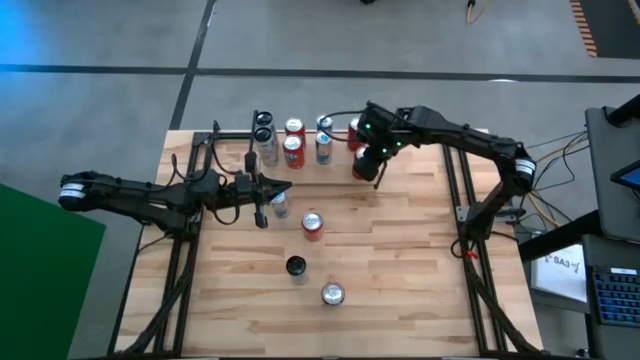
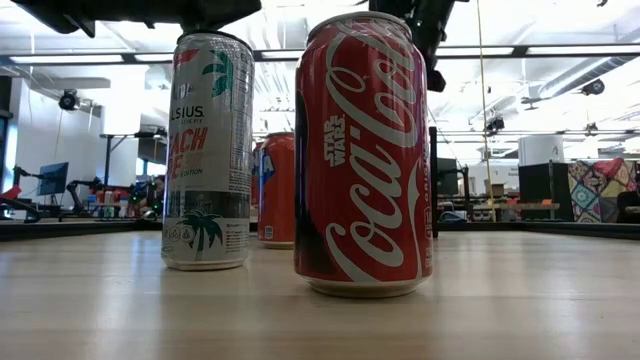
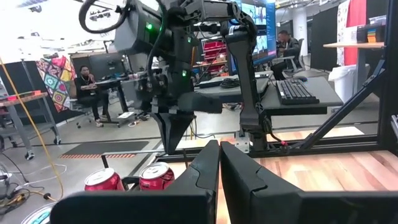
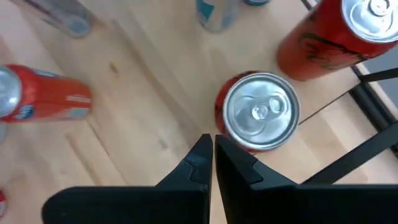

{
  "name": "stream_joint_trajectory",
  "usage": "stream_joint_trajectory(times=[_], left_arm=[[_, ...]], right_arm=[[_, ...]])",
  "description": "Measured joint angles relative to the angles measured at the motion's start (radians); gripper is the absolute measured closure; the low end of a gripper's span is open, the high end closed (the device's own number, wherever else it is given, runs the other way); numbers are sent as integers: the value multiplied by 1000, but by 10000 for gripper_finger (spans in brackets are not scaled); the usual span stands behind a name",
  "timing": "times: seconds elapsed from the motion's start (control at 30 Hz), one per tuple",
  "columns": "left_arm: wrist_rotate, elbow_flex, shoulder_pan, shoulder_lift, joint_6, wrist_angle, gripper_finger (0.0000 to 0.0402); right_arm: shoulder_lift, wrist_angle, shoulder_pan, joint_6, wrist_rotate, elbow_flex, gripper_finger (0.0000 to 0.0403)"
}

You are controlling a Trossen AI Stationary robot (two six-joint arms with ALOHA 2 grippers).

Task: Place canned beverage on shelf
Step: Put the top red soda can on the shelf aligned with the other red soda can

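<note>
Right end effector clenched, empty, above red aluminium cylinder can w/ silver top; left end effector clenched at 9 o'clock over pale wood-plank counter.

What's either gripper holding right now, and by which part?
Nothing. The left gripper has its jaws shut on empty air above the table. The right gripper is also shut and empty, hovering above a red can near the table's back edge.
</note>
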Motion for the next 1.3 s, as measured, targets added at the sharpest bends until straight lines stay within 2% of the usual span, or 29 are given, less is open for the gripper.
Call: stream_joint_trajectory(times=[0.17,0.53,1.0,1.3], left_arm=[[0,0,0,0,35,1,402],[0,0,0,0,44,0,402],[0,0,0,0,44,-3,402],[0,0,0,0,44,-8,402]], right_arm=[[31,17,0,-16,74,-5,394],[96,54,-1,-26,90,-7,394],[109,129,-1,-70,124,-6,394],[106,117,-7,-124,204,74,394]])
